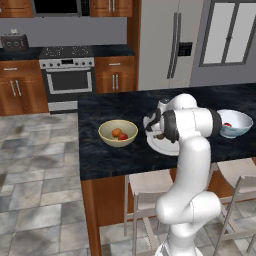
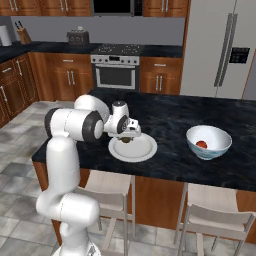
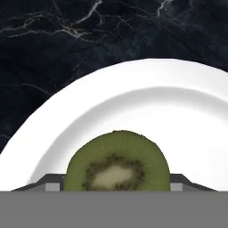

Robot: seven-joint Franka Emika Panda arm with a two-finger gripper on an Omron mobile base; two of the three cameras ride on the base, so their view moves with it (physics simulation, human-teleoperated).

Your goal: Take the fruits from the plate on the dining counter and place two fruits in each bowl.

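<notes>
The tool [image 2: 128, 138] sits low over the white plate [image 2: 143, 150], left of centre in the right base view. In the hand view a halved green fruit [image 3: 118, 161], cut face toward the camera with a pale core and dark seeds, lies at the bottom centre between the finger tips, but whether the fingers clamp it cannot be told.

The plate rests on the black speckled worktop [image 2: 170, 112]. In the left base view the arm covers most of the plate [image 1: 161, 145].

The tan-yellow bowl [image 1: 118, 132], left of the plate in the left base view, holds an orange fruit [image 1: 116, 132] and a red fruit [image 1: 123, 136], touching.

The white bowl [image 2: 209, 142], right of the plate, holds one red fruit [image 2: 201, 144].

No legible writing is visible.
</notes>
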